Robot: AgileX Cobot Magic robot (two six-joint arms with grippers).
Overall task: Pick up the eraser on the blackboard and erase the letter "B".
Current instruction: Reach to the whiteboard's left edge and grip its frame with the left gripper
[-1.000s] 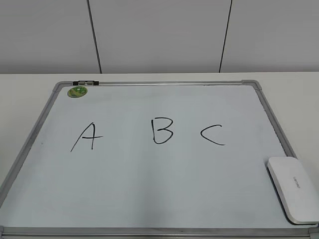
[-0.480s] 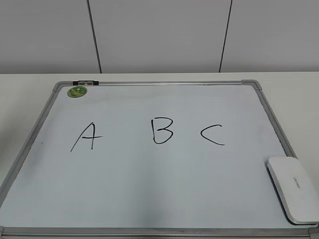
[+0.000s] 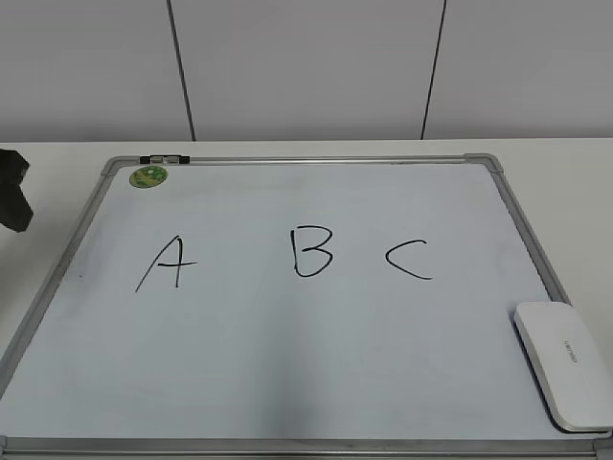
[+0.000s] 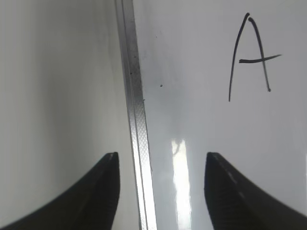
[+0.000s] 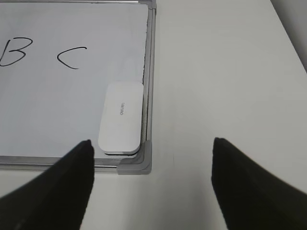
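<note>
From my right gripper (image 5: 151, 184), the jaws stand wide apart with nothing between them, hanging over bare table (image 5: 216, 72) just off the board's near right corner. Just ahead of the left finger (image 5: 57, 187) and slightly inward lies the eraser (image 5: 121, 118), flat on the blackboard (image 5: 72, 124) in that corner, its long right edge tight along the silver frame and its grey lettering facing up. Further ahead and to the left of the gripper I see the "C" (image 5: 71, 57), and beyond that, at the left border of the wrist view, the letter "B" (image 5: 13, 51), whole and unsmudged, well apart from the eraser. My left gripper (image 4: 160, 191) is also spread wide and holds nothing; it straddles the board's left frame rail (image 4: 136, 124), the left finger (image 4: 91, 196) above the table and the right finger (image 4: 240, 196) above the white writing surface. Ahead of that right finger and off to its right stands the "A" (image 4: 249, 57). In the exterior view only a dark piece of the left gripper shows at the left border (image 3: 13, 192), beside the board's far left side, and the right gripper is out of sight there. The green sticker (image 3: 148, 176) sits in the far left corner, with a small dark clip (image 3: 164, 159) on the far rail just beyond it.
</note>
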